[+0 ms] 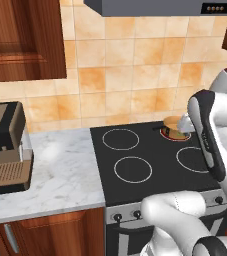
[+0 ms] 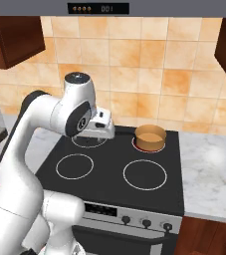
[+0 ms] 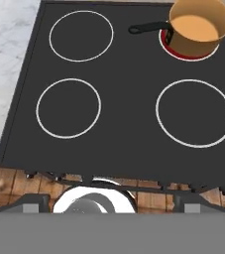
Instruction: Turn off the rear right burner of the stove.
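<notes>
Red glow under the pot [image 3: 200, 28] on the far right burner [image 3: 188, 52]; your end effector [image 2: 104, 130] hangs released, next reach the knobs [image 2: 145, 223].

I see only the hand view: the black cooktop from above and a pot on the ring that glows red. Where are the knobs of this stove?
Observer: The knobs sit in a row on the silver front panel, below the black glass, on the robot's side.
Operator: Does anything stand beside the stove?
Observer: Yes. A brown coffee machine stands on the marble counter, left of the stove. The arm is apart from it.
Operator: And where is the pincer?
Observer: The pincer hangs above the front of the cooktop, left of the pot, not at the knobs.
</notes>
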### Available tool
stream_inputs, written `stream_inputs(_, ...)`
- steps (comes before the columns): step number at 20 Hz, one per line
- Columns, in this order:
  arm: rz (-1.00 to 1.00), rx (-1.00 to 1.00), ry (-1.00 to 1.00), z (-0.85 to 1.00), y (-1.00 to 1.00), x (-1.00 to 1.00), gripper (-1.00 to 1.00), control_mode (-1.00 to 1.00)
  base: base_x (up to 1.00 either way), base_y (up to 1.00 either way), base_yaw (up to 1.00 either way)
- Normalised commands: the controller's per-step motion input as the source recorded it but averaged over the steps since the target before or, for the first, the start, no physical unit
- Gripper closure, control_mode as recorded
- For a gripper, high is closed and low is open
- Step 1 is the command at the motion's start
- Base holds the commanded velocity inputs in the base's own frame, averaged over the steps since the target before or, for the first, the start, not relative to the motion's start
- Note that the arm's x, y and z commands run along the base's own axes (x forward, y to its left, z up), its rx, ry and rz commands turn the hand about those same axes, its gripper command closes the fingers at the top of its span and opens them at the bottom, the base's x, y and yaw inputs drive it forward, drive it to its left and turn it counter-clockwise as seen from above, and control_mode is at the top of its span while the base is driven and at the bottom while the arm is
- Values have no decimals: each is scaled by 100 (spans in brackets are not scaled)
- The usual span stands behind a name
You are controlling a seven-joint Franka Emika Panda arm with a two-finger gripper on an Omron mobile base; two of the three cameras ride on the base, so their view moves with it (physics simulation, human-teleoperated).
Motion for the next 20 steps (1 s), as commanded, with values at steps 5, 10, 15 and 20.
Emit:
stream_inputs(5, 0, 0, -12, -36, -81, -44, -100, -100, 0, 0, 0)
stream_inputs(10, 3, -3, -18, -44, -39, -16, -100, -100, 0, 0, 0)
stream_inputs(15, 8, 0, -31, -47, -57, -30, -100, -100, 0, 0, 0)
stream_inputs(20, 9, 0, -28, -44, -57, -24, -100, -100, 0, 0, 0)
